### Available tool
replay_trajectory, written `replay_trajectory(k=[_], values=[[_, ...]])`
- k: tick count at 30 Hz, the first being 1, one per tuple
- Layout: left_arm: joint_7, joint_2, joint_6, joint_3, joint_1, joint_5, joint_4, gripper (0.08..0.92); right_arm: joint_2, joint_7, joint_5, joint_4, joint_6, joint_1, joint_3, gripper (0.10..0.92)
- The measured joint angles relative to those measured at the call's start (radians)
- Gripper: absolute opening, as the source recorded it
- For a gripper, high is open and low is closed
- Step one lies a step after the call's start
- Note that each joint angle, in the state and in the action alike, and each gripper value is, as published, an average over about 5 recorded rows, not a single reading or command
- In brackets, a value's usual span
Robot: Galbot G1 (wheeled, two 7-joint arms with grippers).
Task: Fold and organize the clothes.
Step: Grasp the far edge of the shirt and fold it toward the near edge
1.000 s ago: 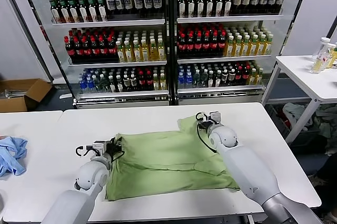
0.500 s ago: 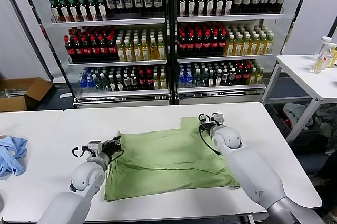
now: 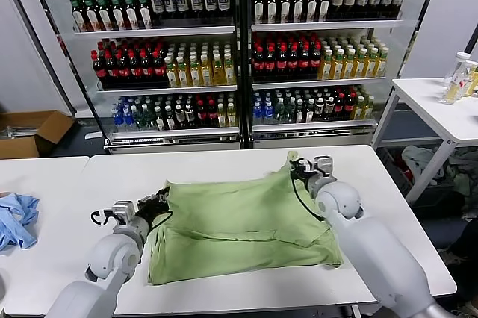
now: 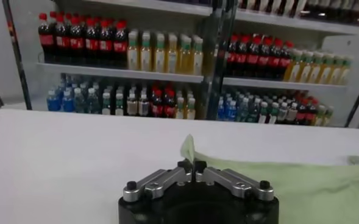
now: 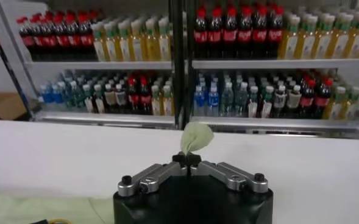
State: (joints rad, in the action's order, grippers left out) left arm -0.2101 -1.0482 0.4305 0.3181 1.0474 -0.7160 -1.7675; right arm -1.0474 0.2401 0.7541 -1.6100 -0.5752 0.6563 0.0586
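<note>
The light green polo shirt (image 3: 239,225) lies spread on the white surface (image 3: 224,165), in the lower middle of the head view. Most of it rests flat, with some folds across the middle.

The left claw (image 3: 159,200) is at the left edge of the shirt, in the lower left part of the frame. Its jaws are pressed together on a small piece of the green cloth, and in the left wrist view a little tip of fabric (image 4: 187,148) stands up from between the closed fingers (image 4: 167,178).

The right claw (image 3: 297,166) is at the upper right corner of the shirt, right of the centre of the frame. It is also fully closed on the cloth, and this corner is lifted a little above the surface. In the right wrist view a rounded flap of green fabric (image 5: 196,136) sticks out above the closed fingertips (image 5: 225,172).

A smaller light blue garment (image 3: 16,219) lies at the far left edge of the frame, well apart from the shirt. Behind the surface stand shelves full of bottles (image 3: 231,57).
</note>
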Motion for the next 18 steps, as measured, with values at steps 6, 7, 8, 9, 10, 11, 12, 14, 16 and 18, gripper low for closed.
replay_trajectory(k=[6, 7, 8, 9, 10, 11, 12, 14, 16, 18], values=[[0.008, 0.007, 0.007, 0.023, 0.057, -0.007, -0.072, 0.085, 0.066, 0.007, 0.004, -0.144, -0.002, 0.107, 0.063, 0.107], [0.009, 0.009, 0.009, 0.027, 0.068, -0.007, -0.083, 0.085, 0.076, 0.008, 0.005, -0.167, -0.002, 0.128, 0.074, 0.107], [0.01, 0.011, 0.011, 0.031, 0.078, -0.007, -0.095, 0.085, 0.085, 0.009, 0.005, -0.19, -0.002, 0.15, 0.086, 0.107], [0.011, 0.013, 0.013, 0.035, 0.089, -0.006, -0.106, 0.085, 0.094, 0.01, 0.005, -0.212, -0.002, 0.173, 0.098, 0.107], [0.012, 0.015, 0.015, 0.04, 0.1, -0.006, -0.117, 0.085, 0.102, 0.01, 0.005, -0.234, -0.002, 0.198, 0.11, 0.107], [0.013, 0.018, 0.017, 0.044, 0.111, -0.004, -0.128, 0.085, 0.109, 0.01, 0.004, -0.256, -0.002, 0.222, 0.123, 0.107], [0.015, 0.02, 0.019, 0.048, 0.122, -0.003, -0.138, 0.085, 0.115, 0.011, 0.003, -0.276, -0.002, 0.247, 0.135, 0.107], [0.017, 0.024, 0.024, 0.056, 0.146, 0.001, -0.158, 0.085, 0.123, 0.012, -0.001, -0.315, -0.002, 0.297, 0.161, 0.107], [0.019, 0.026, 0.029, 0.063, 0.17, 0.007, -0.177, 0.085, 0.128, 0.015, -0.006, -0.349, -0.003, 0.346, 0.185, 0.107], [0.019, 0.026, 0.035, 0.069, 0.193, 0.014, -0.194, 0.085, 0.131, 0.018, -0.011, -0.377, -0.003, 0.392, 0.207, 0.107]])
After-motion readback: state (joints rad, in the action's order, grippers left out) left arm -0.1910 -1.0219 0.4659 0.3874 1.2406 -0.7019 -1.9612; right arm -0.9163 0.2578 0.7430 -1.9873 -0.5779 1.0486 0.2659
